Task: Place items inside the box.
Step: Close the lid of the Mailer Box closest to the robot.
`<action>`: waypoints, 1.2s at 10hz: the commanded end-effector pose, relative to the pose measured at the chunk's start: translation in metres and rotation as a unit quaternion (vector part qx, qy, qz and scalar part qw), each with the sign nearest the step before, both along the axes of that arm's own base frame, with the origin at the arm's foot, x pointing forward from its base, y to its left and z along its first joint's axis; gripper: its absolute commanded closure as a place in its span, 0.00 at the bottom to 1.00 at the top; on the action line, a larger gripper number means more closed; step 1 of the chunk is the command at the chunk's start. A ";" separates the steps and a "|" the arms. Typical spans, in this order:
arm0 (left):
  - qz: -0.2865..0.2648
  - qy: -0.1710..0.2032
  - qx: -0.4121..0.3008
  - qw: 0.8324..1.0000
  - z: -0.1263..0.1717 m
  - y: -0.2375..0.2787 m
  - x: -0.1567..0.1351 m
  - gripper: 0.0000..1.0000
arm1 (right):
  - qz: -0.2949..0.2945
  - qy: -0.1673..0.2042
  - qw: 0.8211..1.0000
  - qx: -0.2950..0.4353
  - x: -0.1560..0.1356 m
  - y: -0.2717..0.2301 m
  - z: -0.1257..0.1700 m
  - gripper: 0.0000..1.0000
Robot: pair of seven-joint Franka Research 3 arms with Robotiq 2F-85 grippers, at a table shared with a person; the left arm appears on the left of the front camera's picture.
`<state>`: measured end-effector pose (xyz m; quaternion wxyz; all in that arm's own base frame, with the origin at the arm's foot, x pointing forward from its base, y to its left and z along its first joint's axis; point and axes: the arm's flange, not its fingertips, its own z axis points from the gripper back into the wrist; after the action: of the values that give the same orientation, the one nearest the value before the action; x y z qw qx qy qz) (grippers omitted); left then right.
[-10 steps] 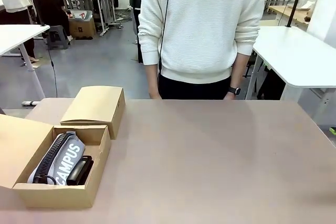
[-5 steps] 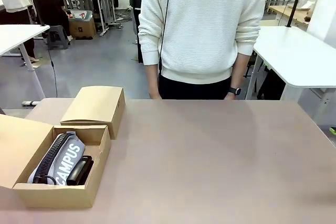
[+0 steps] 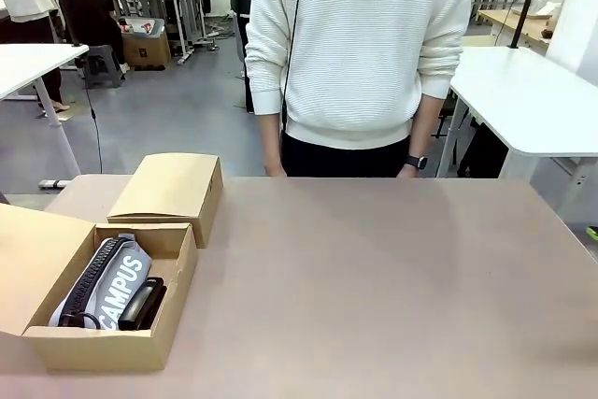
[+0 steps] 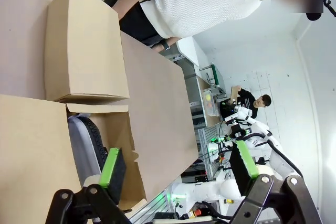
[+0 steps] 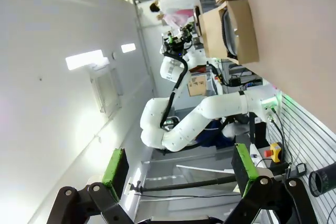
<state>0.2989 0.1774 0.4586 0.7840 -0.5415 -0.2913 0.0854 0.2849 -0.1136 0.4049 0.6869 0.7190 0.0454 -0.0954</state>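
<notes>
An open cardboard box (image 3: pixel 105 347) stands at the table's near left corner. Inside it lies a grey zip pouch (image 3: pixel 118 283) lettered "CAMPUS", with a black stapler (image 3: pixel 142 304) beside it on the right. In the left wrist view my left gripper (image 4: pixel 178 164) hovers open short of the box (image 4: pixel 119 129), and the grey pouch (image 4: pixel 79 141) shows past its left finger. My right gripper (image 5: pixel 179 165) is open with nothing between its fingers, far from the box (image 5: pixel 242 31), facing off the table.
A closed cardboard box (image 3: pixel 171 188) sits just behind the open one. A person (image 3: pixel 360 53) in a white sweater stands at the far edge with both hands down behind the table. The open box's flap (image 3: pixel 33 259) lies out to its left.
</notes>
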 end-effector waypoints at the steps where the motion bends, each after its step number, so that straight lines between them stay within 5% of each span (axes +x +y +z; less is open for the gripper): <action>1: -0.005 -0.014 0.000 1.000 -0.002 -0.003 -0.004 0.00 | 0.001 -0.004 1.000 0.004 -0.001 0.000 0.003 0.00; 2: 0.000 0.000 0.000 1.000 0.000 0.000 0.000 0.00 | 0.001 -0.004 1.000 0.004 -0.001 0.000 0.003 0.00; 3: -0.087 -0.017 0.077 0.993 0.001 0.013 0.002 0.00 | 0.001 -0.004 1.000 0.004 -0.001 0.000 0.003 0.00; 4: -0.079 -0.020 0.147 0.986 0.008 0.034 0.001 0.00 | 0.001 -0.004 1.000 0.004 -0.001 0.000 0.003 0.00; 5: -0.053 -0.011 0.179 0.982 0.019 0.052 -0.003 0.00 | 0.001 -0.004 1.000 0.004 -0.001 0.000 0.003 0.00; 6: 0.078 -0.012 0.157 0.984 0.035 0.065 0.003 0.00 | 0.001 -0.004 1.000 0.004 -0.001 0.000 0.003 0.00; 7: -0.059 0.004 0.130 0.990 0.012 0.027 0.000 0.00 | 0.001 -0.004 1.000 0.004 -0.001 0.000 0.003 0.00; 9: -0.011 -0.005 0.160 0.987 0.029 0.055 -0.001 0.00 | 0.001 -0.004 1.000 0.004 -0.001 0.000 0.003 0.00; 10: -0.196 -0.005 0.169 0.966 0.036 0.065 0.026 0.00 | 0.001 -0.004 1.000 0.004 -0.001 0.000 0.003 0.00; 11: -0.221 -0.254 0.282 0.898 0.047 0.086 0.050 0.00 | 0.001 -0.004 1.000 0.004 -0.001 0.000 0.003 0.00; 12: -0.330 -0.301 0.259 0.857 0.051 0.095 0.058 0.00 | 0.001 -0.004 1.000 0.004 -0.001 0.000 0.003 0.00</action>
<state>0.3425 0.2362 0.5082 0.8622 -0.3885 -0.2678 -0.1842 0.2848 -0.1137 0.4048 0.6869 0.7190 0.0454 -0.0957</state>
